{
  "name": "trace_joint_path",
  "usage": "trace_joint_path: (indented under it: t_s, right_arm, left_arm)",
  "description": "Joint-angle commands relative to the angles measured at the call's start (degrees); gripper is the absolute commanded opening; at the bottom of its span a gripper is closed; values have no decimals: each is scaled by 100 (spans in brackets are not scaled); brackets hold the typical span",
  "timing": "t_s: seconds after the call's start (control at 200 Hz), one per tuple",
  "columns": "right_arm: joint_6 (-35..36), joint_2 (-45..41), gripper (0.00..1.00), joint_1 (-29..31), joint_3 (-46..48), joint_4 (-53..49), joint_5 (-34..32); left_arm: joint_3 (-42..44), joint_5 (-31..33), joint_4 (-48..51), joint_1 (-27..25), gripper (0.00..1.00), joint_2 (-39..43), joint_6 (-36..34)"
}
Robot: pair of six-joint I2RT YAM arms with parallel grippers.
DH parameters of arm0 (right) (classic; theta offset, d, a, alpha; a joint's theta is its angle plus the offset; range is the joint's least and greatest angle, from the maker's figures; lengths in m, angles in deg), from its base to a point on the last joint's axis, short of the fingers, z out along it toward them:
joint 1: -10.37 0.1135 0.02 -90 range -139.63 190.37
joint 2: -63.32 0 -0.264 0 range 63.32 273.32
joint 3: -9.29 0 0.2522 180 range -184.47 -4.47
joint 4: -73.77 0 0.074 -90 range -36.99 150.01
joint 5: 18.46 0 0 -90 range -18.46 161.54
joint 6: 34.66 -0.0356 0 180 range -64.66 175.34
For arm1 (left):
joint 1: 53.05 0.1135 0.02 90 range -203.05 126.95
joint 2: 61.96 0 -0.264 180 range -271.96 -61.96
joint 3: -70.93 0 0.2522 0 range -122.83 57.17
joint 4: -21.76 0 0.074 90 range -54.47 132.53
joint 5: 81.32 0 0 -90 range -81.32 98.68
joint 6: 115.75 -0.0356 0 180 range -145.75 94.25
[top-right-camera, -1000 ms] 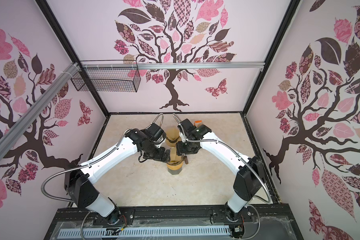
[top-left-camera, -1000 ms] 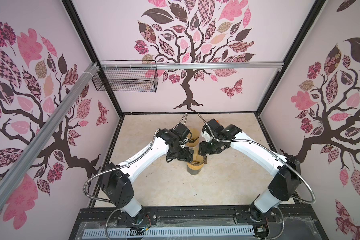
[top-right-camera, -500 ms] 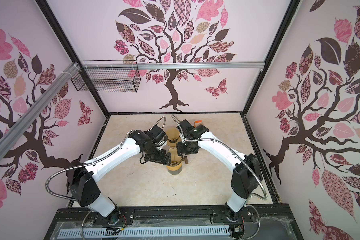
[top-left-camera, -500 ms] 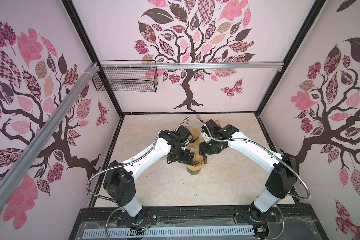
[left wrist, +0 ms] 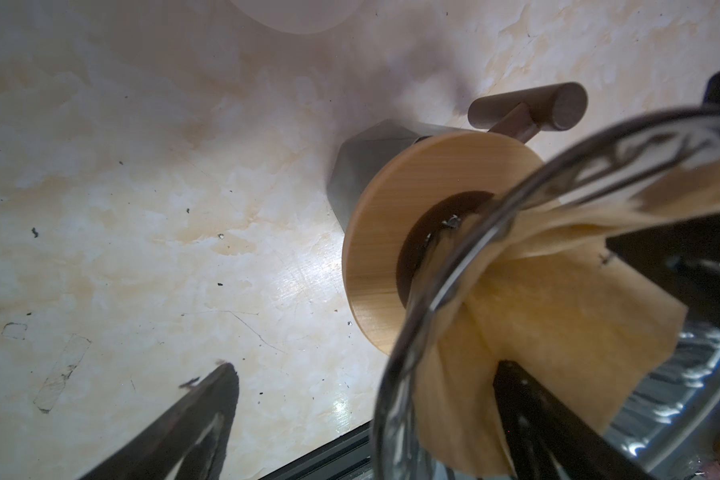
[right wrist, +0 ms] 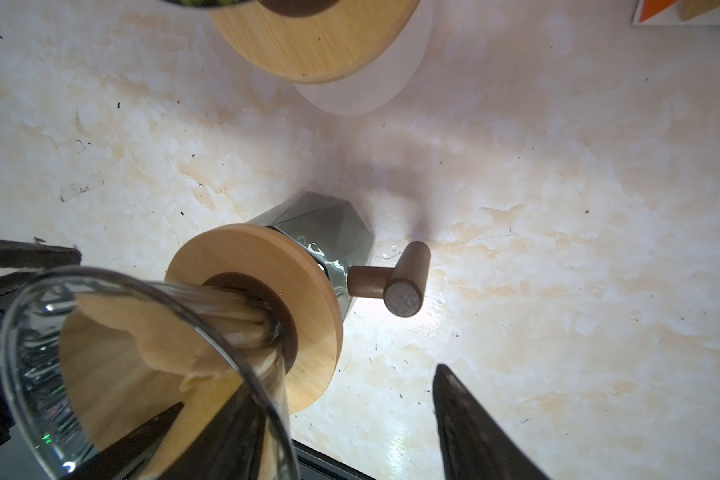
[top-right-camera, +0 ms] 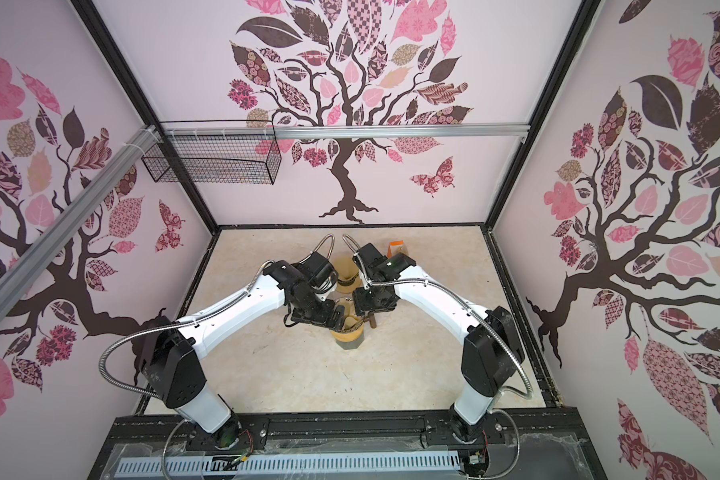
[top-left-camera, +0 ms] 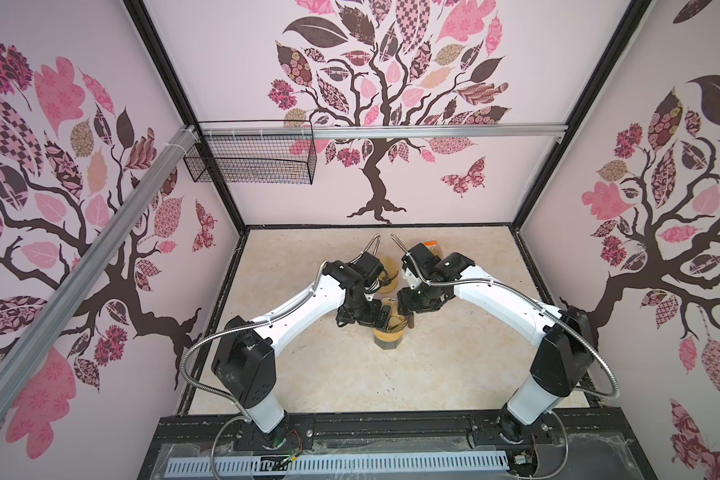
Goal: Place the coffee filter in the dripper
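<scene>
The dripper [top-left-camera: 388,332] [top-right-camera: 350,334] is a clear glass cone in a round wooden collar [left wrist: 375,257] [right wrist: 262,257], standing on a grey faceted mug [left wrist: 352,174] [right wrist: 323,224] with a dark wooden handle [right wrist: 400,286]. The brown paper coffee filter [left wrist: 558,316] [right wrist: 142,349] sits crumpled inside the cone, its edge below the rim. My left gripper [top-left-camera: 385,318] [left wrist: 364,368] is open and straddles the rim, with one finger on the filter inside. My right gripper [top-left-camera: 402,311] [right wrist: 308,388] is open, also with one finger inside the cone and one outside.
Behind the dripper stands a second wooden-collared holder [top-left-camera: 388,272] [right wrist: 316,41] with brown paper. An orange and white box [top-left-camera: 433,246] [top-right-camera: 395,249] lies at the back right. A wire basket [top-left-camera: 250,160] hangs on the back wall. Both arms meet over the table's middle.
The left arm has come down slightly. The right arm has hardly moved. Both grippers' jaws stand as before.
</scene>
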Motion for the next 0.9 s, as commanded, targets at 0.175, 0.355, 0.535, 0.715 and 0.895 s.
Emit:
trace_joint_path:
  t_s: [0.175,0.355,0.535,0.715,0.895]
  right_arm:
    - [71,56,64,11,-70,-63,-125]
    - [136,-63,65,11,-152,-63,1]
    - [183,-195,67,14,-189,-37,178]
    - [248,-343,73,27,-138,42,462]
    - [289,-464,74,20,2,98,560]
  left_arm:
    - [-242,84,426,-27,98,267,-45]
    - [-395,143,446,-17,98,612,116]
    - [-534,294,447,91,98,468,229]
    - [-638,417,445,261,98,149,299]
    - [-711,393,447,298,98,-69,211]
